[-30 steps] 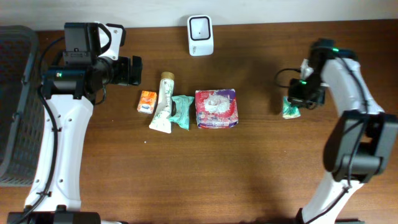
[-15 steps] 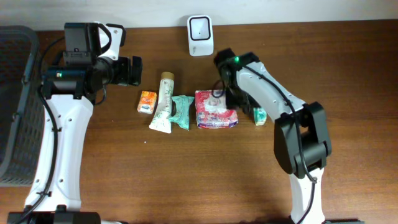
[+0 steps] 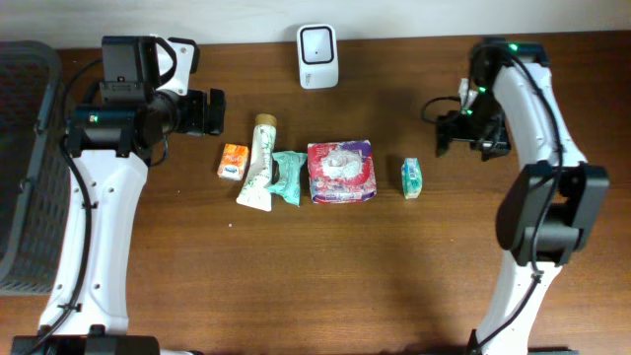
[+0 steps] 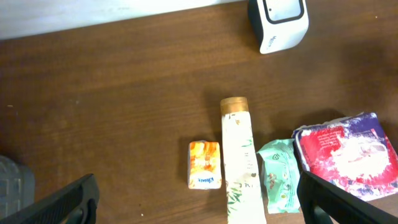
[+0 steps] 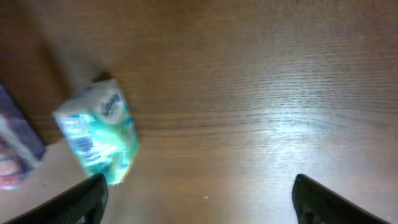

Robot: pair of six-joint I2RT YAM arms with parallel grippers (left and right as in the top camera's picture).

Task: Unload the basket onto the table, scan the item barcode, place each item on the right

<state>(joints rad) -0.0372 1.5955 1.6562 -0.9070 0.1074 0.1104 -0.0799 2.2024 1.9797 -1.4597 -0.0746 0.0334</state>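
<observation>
The white barcode scanner [image 3: 317, 56] stands at the table's far edge and also shows in the left wrist view as the scanner [image 4: 278, 22]. A small green-and-white packet [image 3: 412, 177] lies alone on the wood, right of a red-and-purple tissue pack [image 3: 342, 172]. My right gripper [image 3: 446, 133] hovers open and empty to the packet's upper right. In its wrist view the packet [image 5: 99, 134] lies left of the right gripper [image 5: 202, 205]. My left gripper [image 3: 212, 111] hangs open, high above the item row, with nothing between the left gripper [image 4: 202, 208] fingers.
An orange packet [image 3: 233, 161], a white tube [image 3: 259, 163] and a green wipe pack [image 3: 287, 177] lie in a row left of the tissue pack. A dark mesh basket [image 3: 25, 158] stands at the left table edge.
My right arm carried the small green packet from the right side to beside the tissue pack, opened, left it lying there, and swung back up to the right. The left arm stayed still.
</observation>
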